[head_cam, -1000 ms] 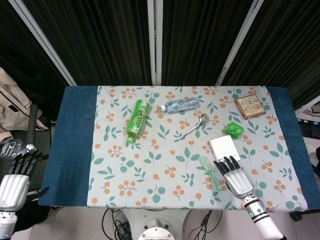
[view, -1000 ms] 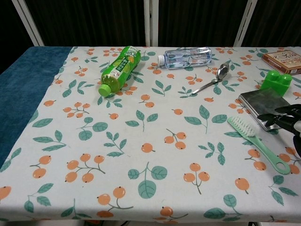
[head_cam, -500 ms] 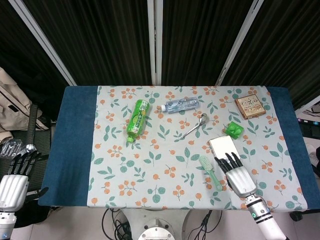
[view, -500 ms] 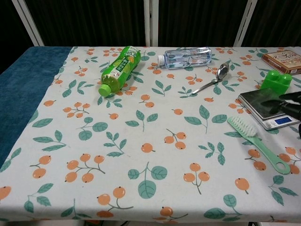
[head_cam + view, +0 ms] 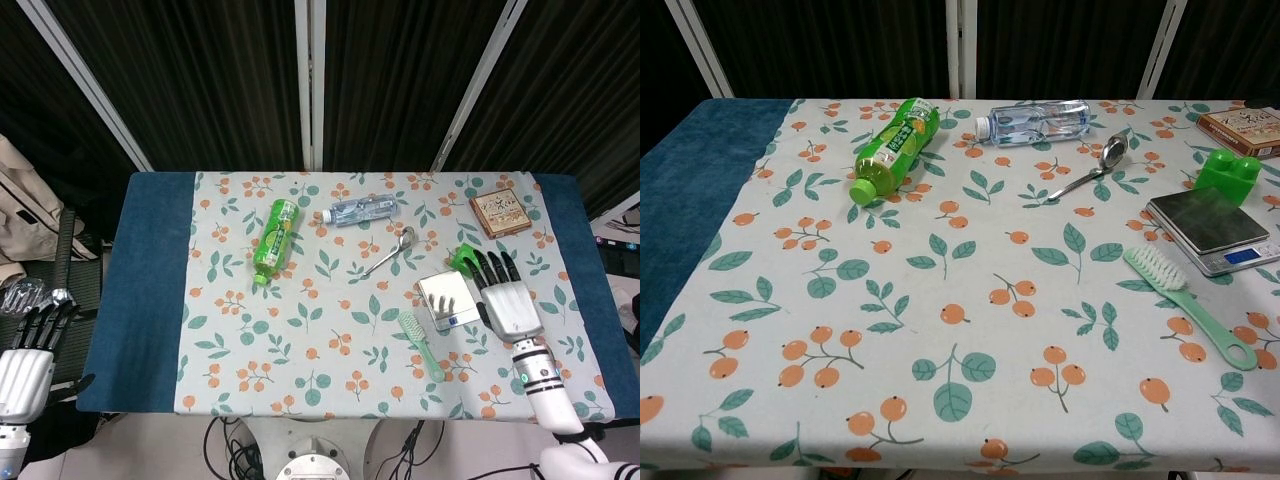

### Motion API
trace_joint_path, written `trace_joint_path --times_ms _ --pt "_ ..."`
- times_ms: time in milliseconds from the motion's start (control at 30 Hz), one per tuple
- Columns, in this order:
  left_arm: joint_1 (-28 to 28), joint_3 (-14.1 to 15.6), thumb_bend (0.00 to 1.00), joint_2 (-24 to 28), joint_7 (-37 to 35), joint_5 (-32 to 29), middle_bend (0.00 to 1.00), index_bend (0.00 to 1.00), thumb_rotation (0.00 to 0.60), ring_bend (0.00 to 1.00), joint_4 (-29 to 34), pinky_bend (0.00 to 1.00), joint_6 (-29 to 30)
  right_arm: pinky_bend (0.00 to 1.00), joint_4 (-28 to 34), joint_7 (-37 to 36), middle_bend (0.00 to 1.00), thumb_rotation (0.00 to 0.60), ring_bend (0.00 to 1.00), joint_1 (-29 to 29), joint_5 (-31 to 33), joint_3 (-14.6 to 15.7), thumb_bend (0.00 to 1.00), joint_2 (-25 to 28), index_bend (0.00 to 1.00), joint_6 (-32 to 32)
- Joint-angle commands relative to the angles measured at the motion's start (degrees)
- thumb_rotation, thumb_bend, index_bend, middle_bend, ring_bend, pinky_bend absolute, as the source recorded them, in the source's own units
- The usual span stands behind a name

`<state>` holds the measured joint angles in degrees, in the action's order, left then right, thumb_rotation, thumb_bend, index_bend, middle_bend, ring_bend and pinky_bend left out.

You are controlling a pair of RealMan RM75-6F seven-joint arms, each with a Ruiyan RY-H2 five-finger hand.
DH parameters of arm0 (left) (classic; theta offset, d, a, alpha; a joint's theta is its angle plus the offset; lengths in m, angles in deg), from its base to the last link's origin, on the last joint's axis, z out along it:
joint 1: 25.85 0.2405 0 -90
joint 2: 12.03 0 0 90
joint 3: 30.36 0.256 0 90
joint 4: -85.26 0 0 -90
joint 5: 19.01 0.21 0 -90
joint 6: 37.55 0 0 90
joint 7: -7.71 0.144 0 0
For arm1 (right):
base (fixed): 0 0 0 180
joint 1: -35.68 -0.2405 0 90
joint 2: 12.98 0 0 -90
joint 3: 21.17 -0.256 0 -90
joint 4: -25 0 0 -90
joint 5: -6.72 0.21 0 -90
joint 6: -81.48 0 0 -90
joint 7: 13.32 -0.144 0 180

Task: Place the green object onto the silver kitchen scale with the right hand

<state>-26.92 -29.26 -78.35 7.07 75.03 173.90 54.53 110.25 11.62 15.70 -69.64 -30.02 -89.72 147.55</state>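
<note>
1. Fingers (image 5: 497, 268) of my right hand (image 5: 508, 305) were stretched out and apart, holding nothing, in the right-hand part of the head view; their tips reached the green object (image 5: 463, 260) from below, and I could not tell whether they touched it. The chest view showed only a dark fingertip of this hand, at the upper right edge.
2. My left hand (image 5: 28, 365) hung off the table at the lower left of the head view, fingers straight, empty.
3. The green object, a studded block (image 5: 1228, 173), lay at the right edge of the chest view, just above the silver kitchen scale (image 5: 1212, 228) and apart from it.
4. Risk, as I judged it: the block was small and hard, so a loose close could flick it toward the wooden box (image 5: 501, 212) in the upper right.
5. The scale lay just left of my palm, so a careless sweep could nudge it or press its platform, and its lit display corner looked easy to strike.
6. The green brush (image 5: 421, 344) lay just left of and below the scale, close enough to be dragged along.
7. Containers: a green bottle (image 5: 275, 239) and a clear bottle (image 5: 362, 211) lay on their sides, capped, at upper centre; the green one looked full, the clear one I could not judge.
</note>
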Motion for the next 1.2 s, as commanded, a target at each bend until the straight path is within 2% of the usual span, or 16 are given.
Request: trace_joint_path --times_ms 33,267,433,800,1200 --pt "-0.07 -0.01 0.05 0.04 0.01 -0.01 0.03 0.03 0.600 0.00 0.05 0.00 -0.11 0.00 -1.24 6.29 0.00 0.600 0.00 -4.71 9.34 -3.62 0.23 1.15 0.00 -7.53" --pt "-0.33 0.03 0.05 0.55 -0.15 0.35 0.03 0.03 0.600 0.00 0.80 0.00 -0.31 0.00 -7.06 13.43 0.00 0.600 0.00 -11.00 21.09 -5.39 0.23 -1.26 0.00 -14.28" --pt "-0.15 0.07 0.05 0.82 -0.30 0.09 0.03 0.03 0.600 0.00 0.97 0.00 -0.25 0.00 -11.73 18.92 0.00 0.600 0.00 -15.60 27.38 -4.50 0.23 -2.97 0.00 -18.38" --pt "-0.04 0.06 0.05 0.59 -1.04 -0.47 0.03 0.03 0.600 0.00 0.42 0.00 -0.57 0.00 -17.85 26.49 0.00 0.600 0.00 -21.05 30.32 1.01 0.21 -6.95 0.00 -20.92" --pt "-0.25 -0.12 0.05 0.42 -1.81 -1.27 0.03 0.03 0.600 0.00 -0.17 0.00 -1.36 0.00 -22.61 24.65 0.00 0.600 0.00 -23.05 31.09 3.05 0.20 -9.97 0.00 -21.89"
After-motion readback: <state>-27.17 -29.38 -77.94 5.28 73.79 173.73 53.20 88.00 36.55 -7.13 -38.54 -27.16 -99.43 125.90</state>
